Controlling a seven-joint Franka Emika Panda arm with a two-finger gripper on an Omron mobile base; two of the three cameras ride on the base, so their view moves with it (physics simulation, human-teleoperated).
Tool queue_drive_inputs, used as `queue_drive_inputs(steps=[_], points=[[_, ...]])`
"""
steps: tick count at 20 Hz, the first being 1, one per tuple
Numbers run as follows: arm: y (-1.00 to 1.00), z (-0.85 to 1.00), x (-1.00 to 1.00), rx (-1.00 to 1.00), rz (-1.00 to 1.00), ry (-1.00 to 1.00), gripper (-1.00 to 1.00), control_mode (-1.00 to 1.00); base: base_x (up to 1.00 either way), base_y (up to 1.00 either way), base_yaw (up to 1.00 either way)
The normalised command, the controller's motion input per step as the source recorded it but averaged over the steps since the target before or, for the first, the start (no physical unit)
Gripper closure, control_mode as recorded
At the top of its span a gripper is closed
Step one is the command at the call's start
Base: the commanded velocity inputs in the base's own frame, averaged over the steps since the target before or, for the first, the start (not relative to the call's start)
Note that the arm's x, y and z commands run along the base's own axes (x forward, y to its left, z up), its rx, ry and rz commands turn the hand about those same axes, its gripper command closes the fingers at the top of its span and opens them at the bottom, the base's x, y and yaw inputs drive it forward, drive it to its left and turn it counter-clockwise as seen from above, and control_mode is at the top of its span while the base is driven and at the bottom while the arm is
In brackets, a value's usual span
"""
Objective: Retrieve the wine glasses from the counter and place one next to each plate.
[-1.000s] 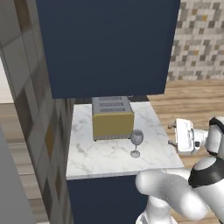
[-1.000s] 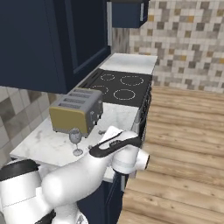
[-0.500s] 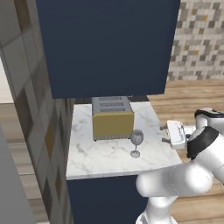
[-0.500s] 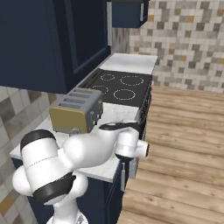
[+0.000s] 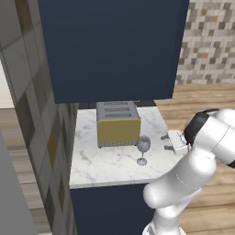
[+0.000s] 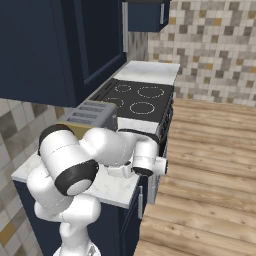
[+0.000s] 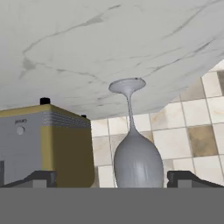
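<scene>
One smoky-grey wine glass (image 5: pixel 143 148) stands upright on the short marble counter (image 5: pixel 110 163), in front of the toaster's right corner. My gripper (image 5: pixel 166 142) is level with it just to its right, pointing at it, a small gap away. The jaws are open with nothing in them. The hand view is rolled upside down: the wine glass (image 7: pixel 134 161) hangs centred, foot (image 7: pixel 127 85) against the counter (image 7: pixel 109 43), between my two fingertips (image 7: pixel 40 177) but farther off. In the right base view my arm hides the glass, and the gripper (image 6: pixel 116 170) is over the counter's edge. The plates are out of view.
A yellow and grey toaster (image 5: pixel 117 123) sits at the back of the counter, also the toaster (image 7: pixel 43 144) left of the glass. Dark navy cabinets (image 5: pixel 114 46) hang overhead. A black stove (image 6: pixel 135 97) adjoins the counter. Wooden floor (image 6: pixel 210 165) lies to the right.
My arm has swung round and the hand has moved left toward the wine glass, turning to point at it. The glass and toaster have stayed put. The jaws stayed open.
</scene>
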Motion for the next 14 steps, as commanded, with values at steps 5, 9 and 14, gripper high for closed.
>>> queue_drive_inputs(steps=[5,9,14], points=[[0.08,-0.16,-0.11,0.00,0.04,0.00,-1.00,-1.00,0.00,0.00,0.00],[0.19,-0.09,-0.08,0.00,0.00,0.00,-1.00,-1.00,0.00,0.00,0.00],[0.41,-0.19,-0.03,0.00,0.00,-0.01,-1.00,-1.00,0.00,0.00,0.00]])
